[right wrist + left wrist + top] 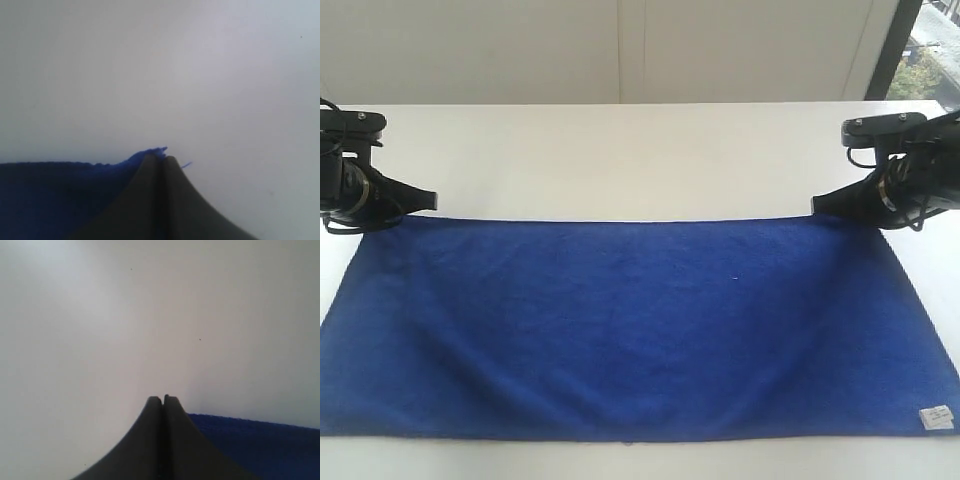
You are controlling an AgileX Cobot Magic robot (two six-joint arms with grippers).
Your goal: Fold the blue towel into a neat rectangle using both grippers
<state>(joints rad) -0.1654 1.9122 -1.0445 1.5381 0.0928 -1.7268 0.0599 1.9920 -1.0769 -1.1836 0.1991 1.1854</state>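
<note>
The blue towel (630, 320) lies spread flat and lengthwise on the white table (620, 160), with a small white label (936, 416) at its near right corner. My left gripper (432, 200) sits low at the towel's far left corner. In the left wrist view its jaws (163, 398) are pressed together, the towel (260, 445) lies beside them, and no cloth shows at the tips. My right gripper (817, 205) is at the far right corner. Its jaws (161, 156) are shut with blue towel (50, 195) fibres poking out at the tips.
The towel's near edge runs close to the table's front edge (620, 455). Bare table top stretches behind the towel to a pale wall (620, 50). A window (930, 50) stands at the back right.
</note>
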